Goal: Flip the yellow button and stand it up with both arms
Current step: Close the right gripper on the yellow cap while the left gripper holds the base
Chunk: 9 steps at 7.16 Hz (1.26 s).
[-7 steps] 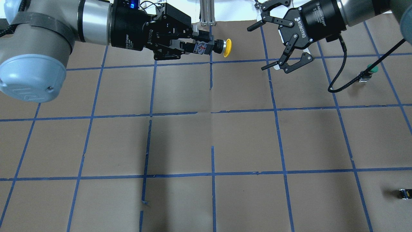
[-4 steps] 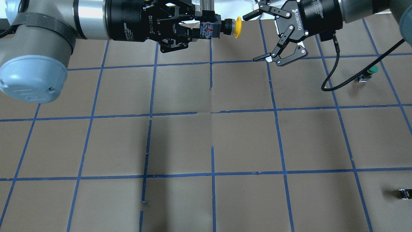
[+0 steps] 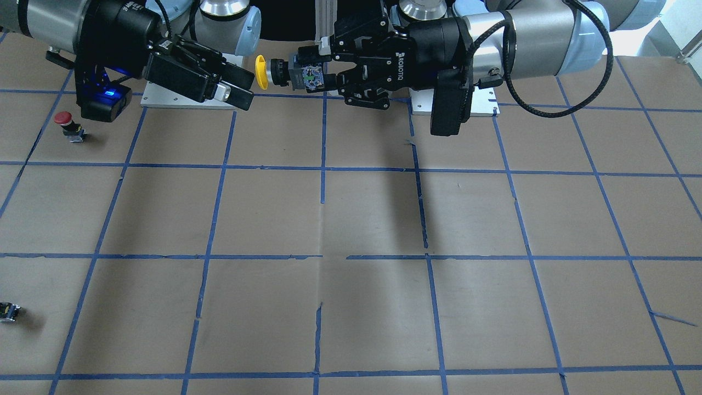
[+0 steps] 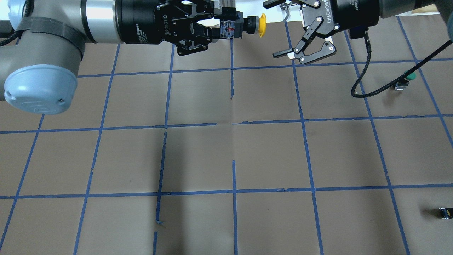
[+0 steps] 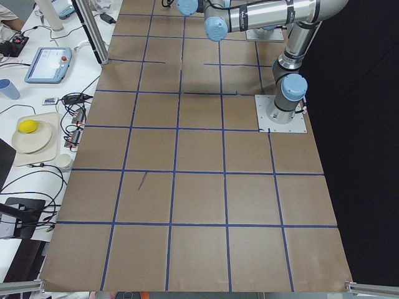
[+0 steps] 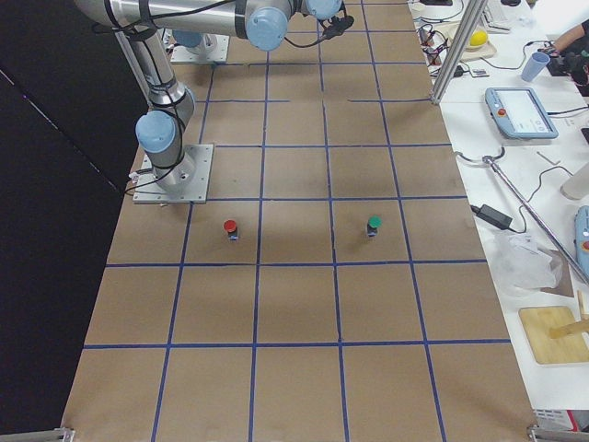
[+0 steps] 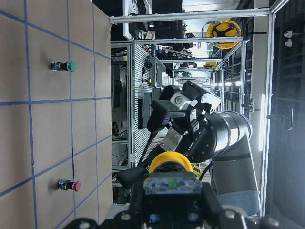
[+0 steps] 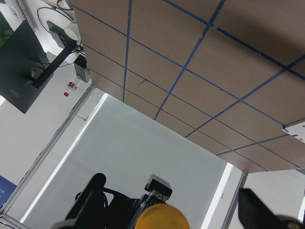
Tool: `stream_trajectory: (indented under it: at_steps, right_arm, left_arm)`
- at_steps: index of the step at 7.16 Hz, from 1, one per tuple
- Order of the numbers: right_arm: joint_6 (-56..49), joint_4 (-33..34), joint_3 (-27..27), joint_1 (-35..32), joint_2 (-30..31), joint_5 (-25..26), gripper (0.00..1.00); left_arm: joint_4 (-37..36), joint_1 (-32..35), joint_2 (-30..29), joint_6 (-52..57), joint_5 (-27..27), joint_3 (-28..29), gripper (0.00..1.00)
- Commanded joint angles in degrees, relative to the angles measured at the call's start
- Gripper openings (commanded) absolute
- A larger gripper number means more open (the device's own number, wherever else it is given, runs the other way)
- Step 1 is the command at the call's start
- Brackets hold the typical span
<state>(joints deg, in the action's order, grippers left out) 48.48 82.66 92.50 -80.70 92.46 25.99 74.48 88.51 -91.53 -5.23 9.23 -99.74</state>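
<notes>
The left gripper (image 4: 222, 30) is closed on the grey-black block end of the yellow button (image 4: 244, 25) and holds it level in the air above the table (image 4: 269, 152). The cap points sideways, away from this gripper. The right gripper (image 4: 271, 30) is spread wide and holds nothing. It sits just beyond the cap, with one finger on either side of the button's line. Its wrist view shows the cap roughly centred at the mouth of the open fingers.

The hand-over looks like the risky part. The button is small, and only the cap and black collar stick out past the left fingers, so the right gripper has little to take hold of. If it pinches the rounded cap, the button could squirt out or twist. If it reaches further for the collar, the two grippers could bump. A slightly off-line approach could push the cap and tilt the button in the left grip. If the left gripper lets go before the right one holds firmly, the button will likely fall and roll.

A red button (image 3: 64, 118) and a green one (image 4: 408, 76) both sit well away from the yellow button.
</notes>
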Motion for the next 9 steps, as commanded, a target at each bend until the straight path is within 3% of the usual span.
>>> stream_trajectory:
  at_steps: [1,4,9]
  right_arm:
    - [0.9,-0.5,0.5,-0.5,1.7,-1.5,1.0]
    - [3.5,-0.6,0.7,-2.2,2.0,-1.5,0.99]
    - [3.5,-0.5,0.7,-2.1,1.9,-1.6,0.62]
  left_arm:
    - [-0.3,0.0,0.0,-0.4,-0.1,0.1,0.12]
    - [-0.4,0.0,0.2,-0.3,0.0,0.0,0.12]
    - [-0.4,0.0,0.4,-0.4,-0.7,-0.3,0.12]
